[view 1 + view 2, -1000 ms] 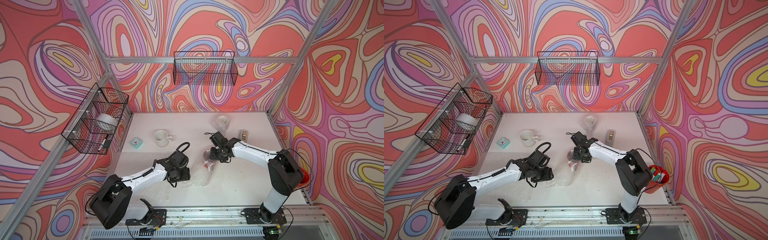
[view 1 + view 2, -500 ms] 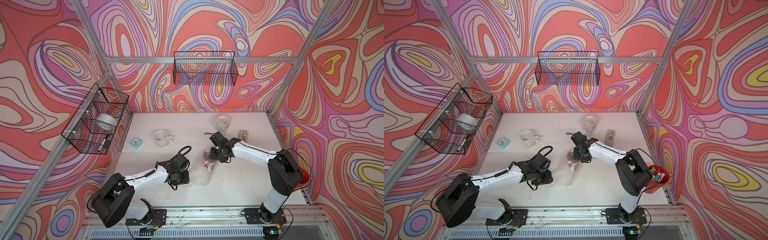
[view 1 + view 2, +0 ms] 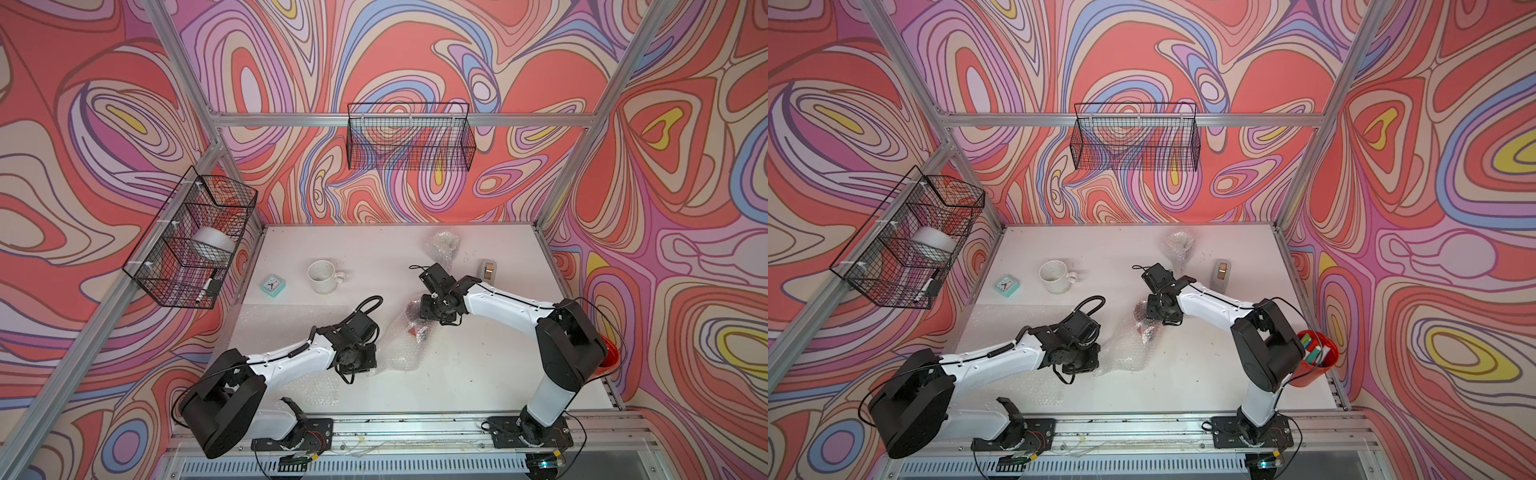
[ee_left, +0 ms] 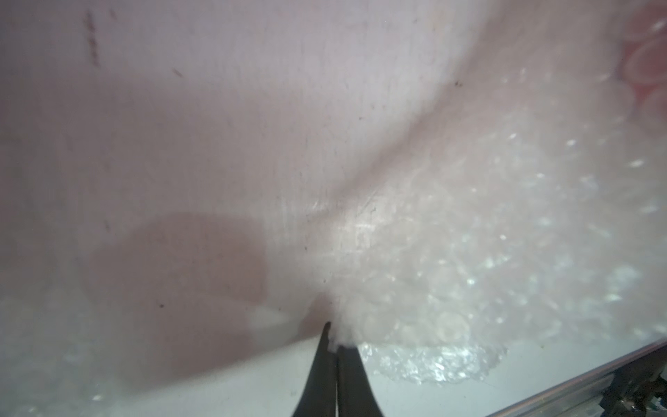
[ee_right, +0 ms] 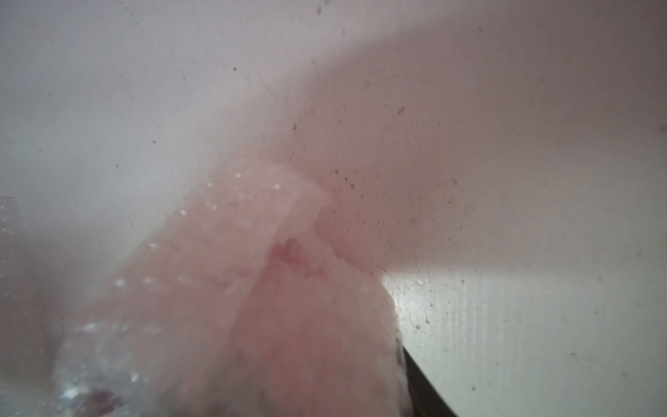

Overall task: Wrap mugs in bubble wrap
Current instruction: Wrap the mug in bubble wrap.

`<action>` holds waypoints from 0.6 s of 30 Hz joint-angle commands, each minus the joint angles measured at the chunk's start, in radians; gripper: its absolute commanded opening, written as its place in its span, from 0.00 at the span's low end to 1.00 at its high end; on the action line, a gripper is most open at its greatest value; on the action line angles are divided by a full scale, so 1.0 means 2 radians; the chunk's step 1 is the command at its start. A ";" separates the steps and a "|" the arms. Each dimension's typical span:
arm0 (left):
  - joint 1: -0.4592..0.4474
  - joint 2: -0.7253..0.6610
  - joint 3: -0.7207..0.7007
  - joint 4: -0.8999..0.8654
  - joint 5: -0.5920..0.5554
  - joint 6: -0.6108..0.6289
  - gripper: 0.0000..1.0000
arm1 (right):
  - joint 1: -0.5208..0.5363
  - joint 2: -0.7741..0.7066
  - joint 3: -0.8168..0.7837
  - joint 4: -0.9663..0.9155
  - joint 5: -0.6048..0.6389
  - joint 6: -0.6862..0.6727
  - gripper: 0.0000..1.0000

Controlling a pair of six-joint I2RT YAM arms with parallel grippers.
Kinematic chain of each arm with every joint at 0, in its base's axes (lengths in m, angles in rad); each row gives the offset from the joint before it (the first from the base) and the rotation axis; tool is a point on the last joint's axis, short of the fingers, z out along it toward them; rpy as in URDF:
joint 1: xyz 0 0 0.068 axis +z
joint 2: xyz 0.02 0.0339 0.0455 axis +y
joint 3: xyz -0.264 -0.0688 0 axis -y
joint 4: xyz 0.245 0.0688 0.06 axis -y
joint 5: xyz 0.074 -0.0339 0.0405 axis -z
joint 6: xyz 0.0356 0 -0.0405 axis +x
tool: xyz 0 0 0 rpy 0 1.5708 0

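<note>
Left gripper (image 4: 334,343): fingers pressed flat together, pinching the near edge of the bubble wrap (image 4: 451,252). Tips low, at the table (image 4: 216,108). The sheet fans out from the pinch, rumpled.

Right gripper (image 3: 430,313): down over the far end of the same sheet. Wrist view is blurred. One dark finger (image 5: 415,379) lies against the side of a pink, wrap-covered lump; the other finger is hidden behind the plastic. Half open at the wrap bundled over the red mug (image 3: 414,330).

Red mug: mid-table between the two grippers, under the plastic. Only patches of red show through in both top views, and I cannot tell how it lies.

Sheet runs slantwise from the left gripper up to the right one.

White mug (image 3: 322,276): upright, unwrapped, handle toward the robot's right, on the far left part of the table. Mint clock (image 3: 273,286) just beside it, apart.

More flat bubble wrap (image 3: 282,320) lies under and beside the left arm.

A crumpled wrap bundle (image 3: 444,245) sits near the back edge; contents not clear. Grey tape dispenser (image 3: 489,270) is near it, to the robot's right.

Side wire basket (image 3: 166,266) holds a white roll (image 3: 212,245).
</note>
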 commanded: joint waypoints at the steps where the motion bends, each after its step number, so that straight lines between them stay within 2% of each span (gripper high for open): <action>1: -0.004 -0.025 0.028 -0.029 -0.030 -0.004 0.00 | -0.002 0.003 -0.013 0.006 0.000 -0.002 0.52; 6: -0.004 -0.045 0.053 -0.025 -0.033 -0.004 0.00 | -0.002 0.003 -0.013 0.006 -0.002 -0.005 0.52; 11: -0.004 -0.053 0.081 -0.004 -0.003 0.008 0.00 | -0.002 0.002 -0.015 0.011 -0.008 -0.010 0.51; 18: -0.003 -0.016 0.147 0.018 0.035 0.022 0.00 | -0.002 -0.003 -0.023 0.027 -0.024 -0.012 0.51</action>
